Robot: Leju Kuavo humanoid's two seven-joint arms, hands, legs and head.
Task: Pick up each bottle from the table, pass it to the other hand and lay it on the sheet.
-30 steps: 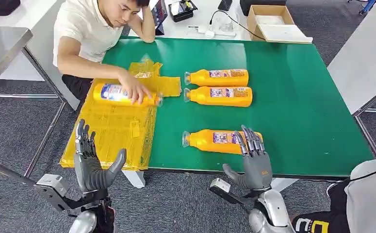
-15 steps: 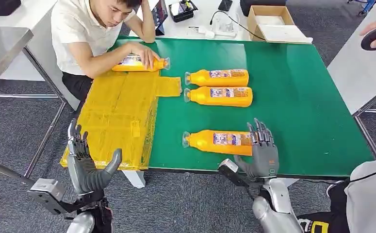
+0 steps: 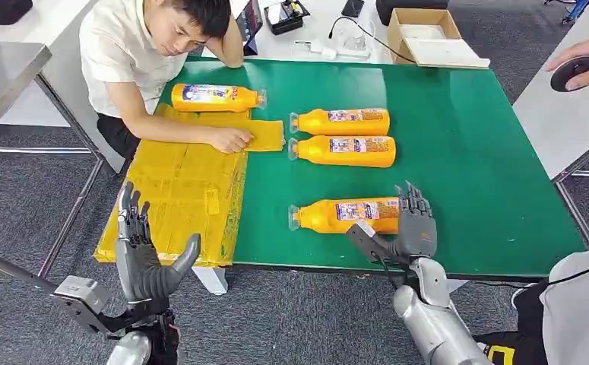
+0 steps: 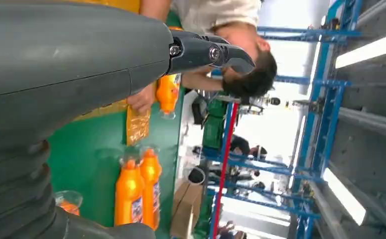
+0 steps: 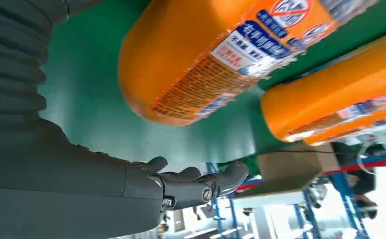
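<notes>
Green table point(image 3: 466, 137) carries four lying orange plastic bottles and one yellow sheet point(image 3: 185, 182) at nine o'clock, right hand point(image 3: 413, 228) spread against the nearest bottle's point(image 3: 337, 215) base, left hand point(image 3: 143, 255) open, empty.

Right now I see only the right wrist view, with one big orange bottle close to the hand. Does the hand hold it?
Observer: No. In the head view the right hand is open at the base end of the nearest bottle, not wrapped around it.
Operator: Where is the other hand, for the passing?
Observer: The left hand is open and empty, in front of the near edge of the table, by the near end of the yellow sheet.
Operator: Is the sheet free for laying?
Observer: Not fully. A person's hand rests on its far part.
</notes>
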